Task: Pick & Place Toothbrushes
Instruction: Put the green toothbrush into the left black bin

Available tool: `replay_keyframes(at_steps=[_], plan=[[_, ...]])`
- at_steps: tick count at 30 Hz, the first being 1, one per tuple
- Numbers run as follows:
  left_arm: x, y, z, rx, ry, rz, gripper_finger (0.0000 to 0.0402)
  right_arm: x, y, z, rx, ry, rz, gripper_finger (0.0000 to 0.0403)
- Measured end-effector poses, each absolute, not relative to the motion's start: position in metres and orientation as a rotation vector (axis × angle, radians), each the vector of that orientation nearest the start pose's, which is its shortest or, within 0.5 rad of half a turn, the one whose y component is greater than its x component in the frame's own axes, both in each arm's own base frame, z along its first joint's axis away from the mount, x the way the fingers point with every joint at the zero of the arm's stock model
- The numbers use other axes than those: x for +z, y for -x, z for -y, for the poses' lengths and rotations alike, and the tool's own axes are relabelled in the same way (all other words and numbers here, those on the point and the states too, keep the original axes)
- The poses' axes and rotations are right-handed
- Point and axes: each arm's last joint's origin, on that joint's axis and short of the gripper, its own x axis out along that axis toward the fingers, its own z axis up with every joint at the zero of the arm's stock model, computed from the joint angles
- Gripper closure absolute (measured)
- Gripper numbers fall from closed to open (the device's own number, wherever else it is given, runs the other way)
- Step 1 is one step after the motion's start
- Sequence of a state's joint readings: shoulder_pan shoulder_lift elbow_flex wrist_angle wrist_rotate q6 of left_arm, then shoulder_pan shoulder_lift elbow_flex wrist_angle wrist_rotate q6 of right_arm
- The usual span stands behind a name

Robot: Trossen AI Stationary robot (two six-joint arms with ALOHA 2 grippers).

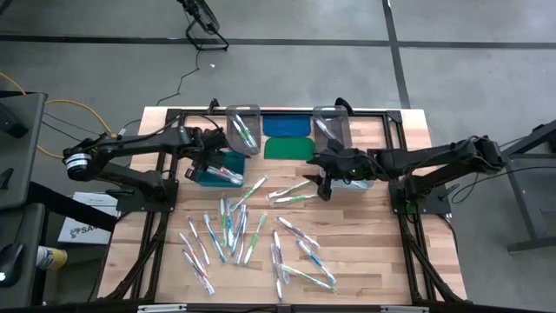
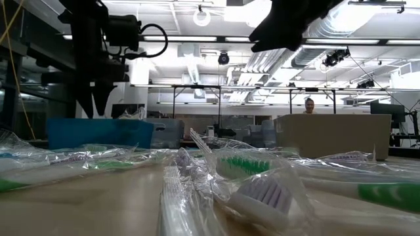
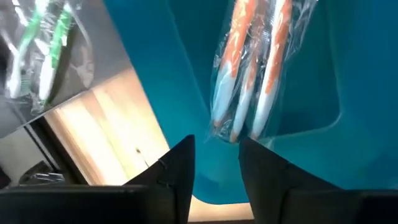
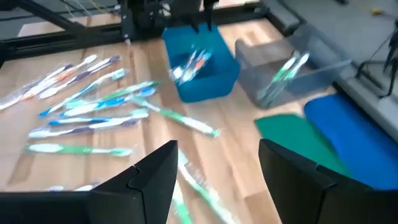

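Several wrapped toothbrushes (image 1: 239, 230) lie scattered flat on the wooden table; in the low view they fill the foreground (image 2: 256, 190). My left gripper (image 3: 216, 155) is closing over the teal bin (image 1: 217, 167), just above a clear packet of orange-and-white toothbrushes (image 3: 249, 68) lying on the bin floor. My right gripper (image 4: 217, 168) is partly open and hangs above the table near a green-and-white toothbrush (image 4: 186, 121); in the high view it (image 1: 325, 184) sits right of the table's middle. Neither gripper holds anything.
Two clear bins (image 1: 243, 128) (image 1: 330, 124) at the far side hold toothbrushes, green ones in the left bin. A blue lid (image 1: 287, 126) and a green lid (image 1: 288, 148) lie flat between them. A black frame (image 1: 395, 130) borders the table. A person (image 2: 308, 105) stands far behind the table.
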State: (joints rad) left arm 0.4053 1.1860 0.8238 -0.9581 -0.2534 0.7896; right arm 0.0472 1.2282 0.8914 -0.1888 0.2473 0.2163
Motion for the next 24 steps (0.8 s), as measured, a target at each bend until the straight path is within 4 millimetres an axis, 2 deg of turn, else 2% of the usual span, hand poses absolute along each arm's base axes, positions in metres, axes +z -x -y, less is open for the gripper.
replay_keyframes(at_steps=[4, 10, 19, 24], plan=[[0.234, -0.175, -0.083, 0.055, -0.557, -1.395, 0.0321, 0.277, -0.263, -0.017, -0.261, -0.165, -0.521, 0.0185], [0.252, -0.167, -0.079, 0.124, -0.591, -1.267, 0.0393, 0.274, -0.259, -0.036, -0.231, -0.167, -0.552, 0.0185], [0.263, -0.160, -0.070, 0.114, -0.570, -1.147, 0.0400, 0.266, -0.249, -0.057, -0.179, -0.167, -0.657, 0.0185], [0.266, -0.163, -0.065, 0.104, -0.587, -1.112, 0.0399, 0.261, -0.243, -0.058, -0.202, -0.191, -0.721, 0.0185]])
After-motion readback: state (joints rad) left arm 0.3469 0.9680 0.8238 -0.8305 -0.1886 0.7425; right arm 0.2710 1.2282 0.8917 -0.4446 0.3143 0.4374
